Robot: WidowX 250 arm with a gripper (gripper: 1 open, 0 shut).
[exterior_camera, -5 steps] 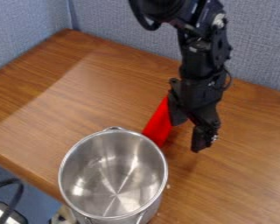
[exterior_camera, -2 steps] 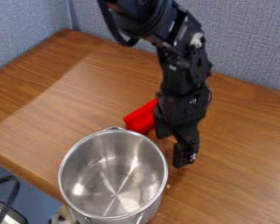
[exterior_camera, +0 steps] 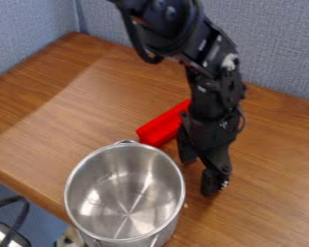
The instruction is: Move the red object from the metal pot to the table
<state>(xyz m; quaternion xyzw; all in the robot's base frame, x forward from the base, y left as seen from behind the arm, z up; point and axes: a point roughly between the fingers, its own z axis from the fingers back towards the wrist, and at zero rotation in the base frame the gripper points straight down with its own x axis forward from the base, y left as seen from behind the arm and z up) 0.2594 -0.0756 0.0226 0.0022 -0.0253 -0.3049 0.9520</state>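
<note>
The red object (exterior_camera: 158,124) lies flat on the table (exterior_camera: 67,87), just behind the metal pot (exterior_camera: 80,179), and its right end is hidden by the arm. The pot's shiny inside shows nothing in it. My black gripper (exterior_camera: 200,170) points down to the right of the pot's rim, with the block's right end at its far side. Its fingers (exterior_camera: 212,181) stand open with nothing visibly between them.
A blue-grey wall runs along the table's far edge. The table's near-left edge runs diagonally close to the pot. Dark cables and a pale object lie off the table at the bottom left.
The red block went from tilted up on end to lying flat on the table. The gripper sank lower and came toward the camera, staying open.
</note>
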